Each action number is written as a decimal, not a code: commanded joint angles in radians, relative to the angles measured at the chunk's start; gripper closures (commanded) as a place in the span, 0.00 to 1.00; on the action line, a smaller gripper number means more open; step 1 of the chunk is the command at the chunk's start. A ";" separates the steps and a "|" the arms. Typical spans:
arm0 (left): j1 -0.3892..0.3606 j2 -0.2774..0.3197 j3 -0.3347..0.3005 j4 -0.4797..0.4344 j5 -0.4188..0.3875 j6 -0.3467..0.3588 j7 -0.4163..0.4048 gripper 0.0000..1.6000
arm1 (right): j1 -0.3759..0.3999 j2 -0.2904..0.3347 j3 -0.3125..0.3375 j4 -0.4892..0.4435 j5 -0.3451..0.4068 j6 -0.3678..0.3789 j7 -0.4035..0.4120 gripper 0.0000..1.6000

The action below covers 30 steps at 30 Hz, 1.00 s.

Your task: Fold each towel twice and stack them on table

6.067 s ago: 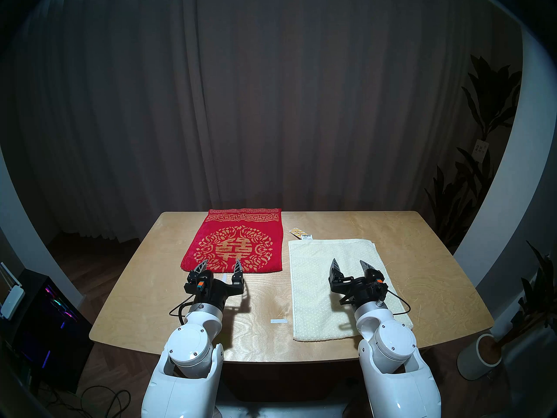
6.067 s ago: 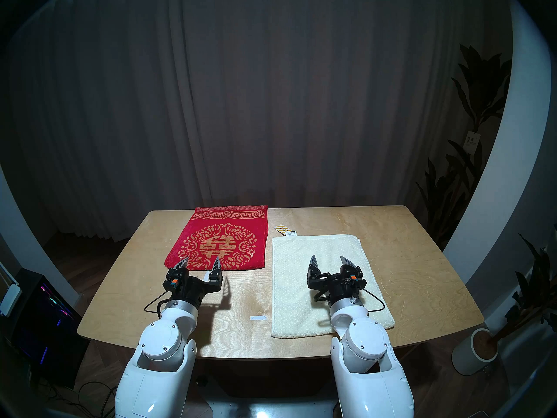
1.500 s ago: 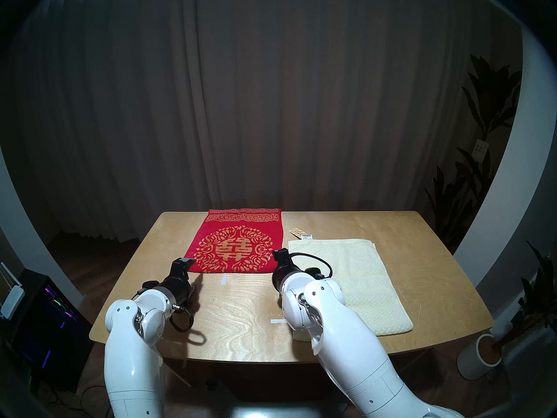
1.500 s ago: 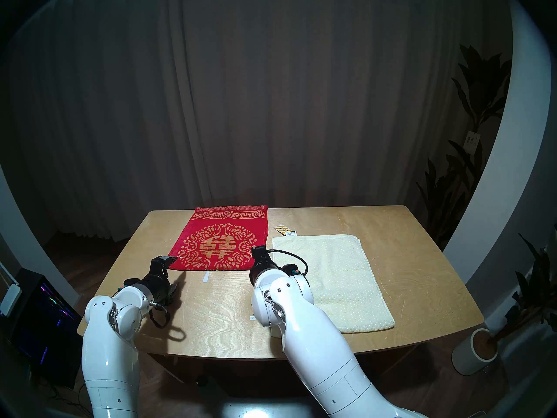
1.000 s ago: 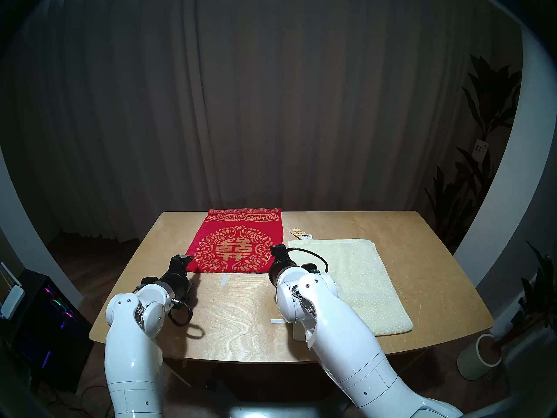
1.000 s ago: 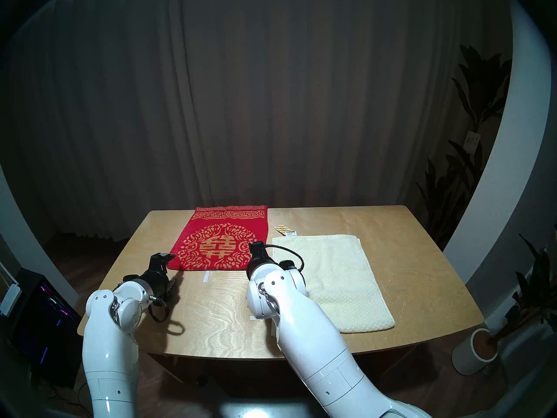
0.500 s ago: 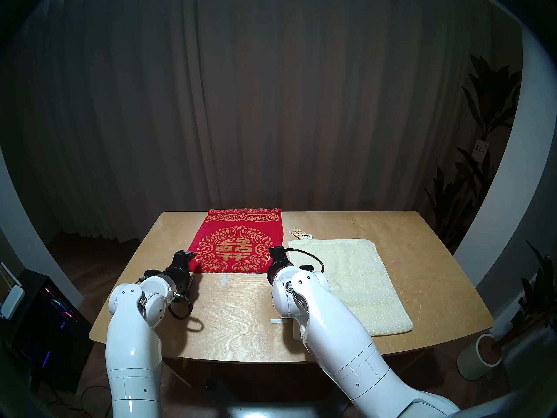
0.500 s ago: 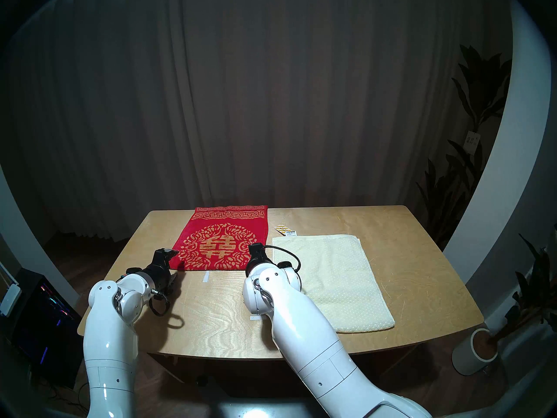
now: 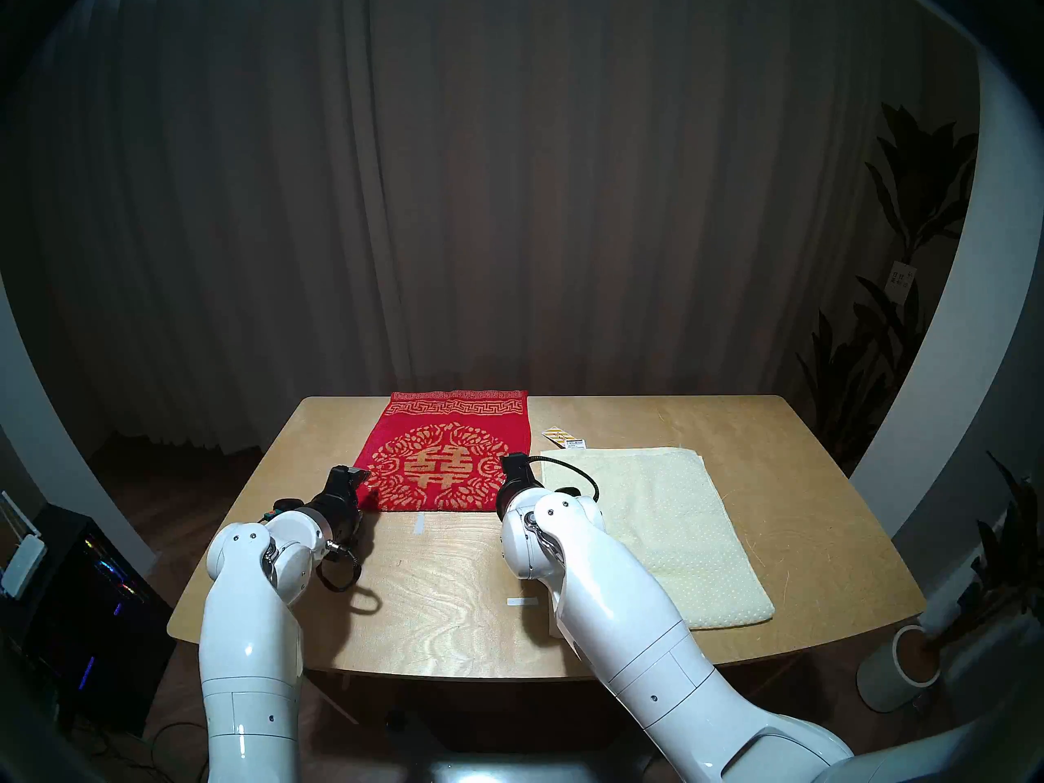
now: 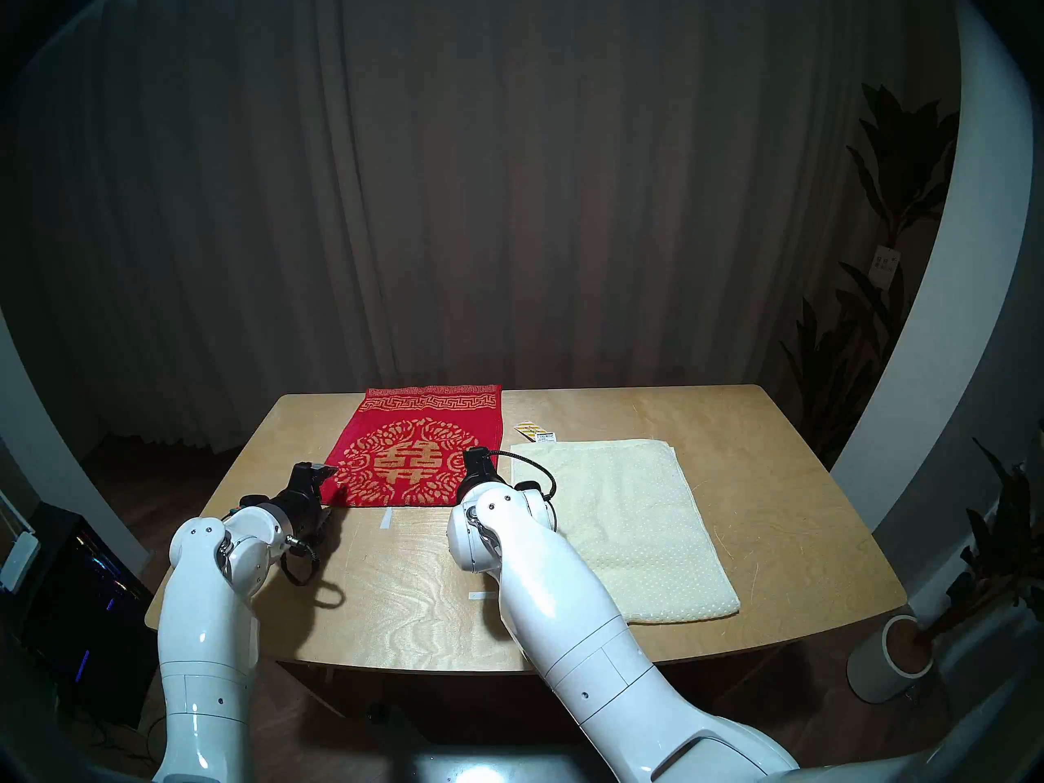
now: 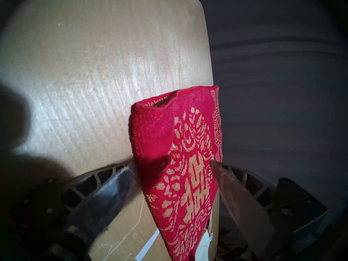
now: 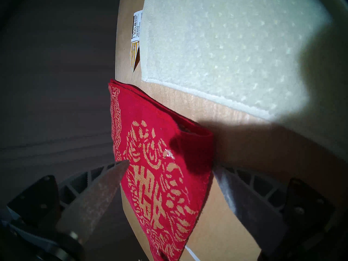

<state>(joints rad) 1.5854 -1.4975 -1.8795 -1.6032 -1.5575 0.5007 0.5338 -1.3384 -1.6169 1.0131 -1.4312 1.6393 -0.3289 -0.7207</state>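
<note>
Two towels [image 9: 446, 454] [image 9: 666, 527], one tag [image 9: 565, 437]

The red towel [image 9: 446, 460] and cream towel [image 9: 649, 527] were looped, matt terry cloth, the table [image 9: 440, 606] smooth, faintly glossy grained plywood, the arm shells [image 9: 610, 606] glossy white plastic.

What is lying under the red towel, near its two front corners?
The red towel lies on the table; a second red layer shows at the edges. One finger of the left hand sits at its corner. Anything beneath is covered.
</note>
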 commanded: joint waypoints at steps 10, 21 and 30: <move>-0.009 0.022 0.021 0.107 0.023 -0.015 0.004 0.00 | 0.041 -0.028 -0.016 0.063 0.006 -0.015 0.001 0.03; 0.000 0.035 0.026 0.106 0.016 -0.016 0.008 0.32 | 0.052 -0.027 -0.023 0.094 0.014 -0.032 -0.003 0.56; 0.002 0.043 0.039 0.112 0.017 -0.018 0.012 0.80 | 0.058 -0.024 -0.029 0.106 0.021 -0.039 -0.001 0.67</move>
<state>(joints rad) 1.5530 -1.4557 -1.8431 -1.5411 -1.5518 0.4809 0.5296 -1.2877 -1.6358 0.9839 -1.3224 1.6608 -0.3662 -0.7279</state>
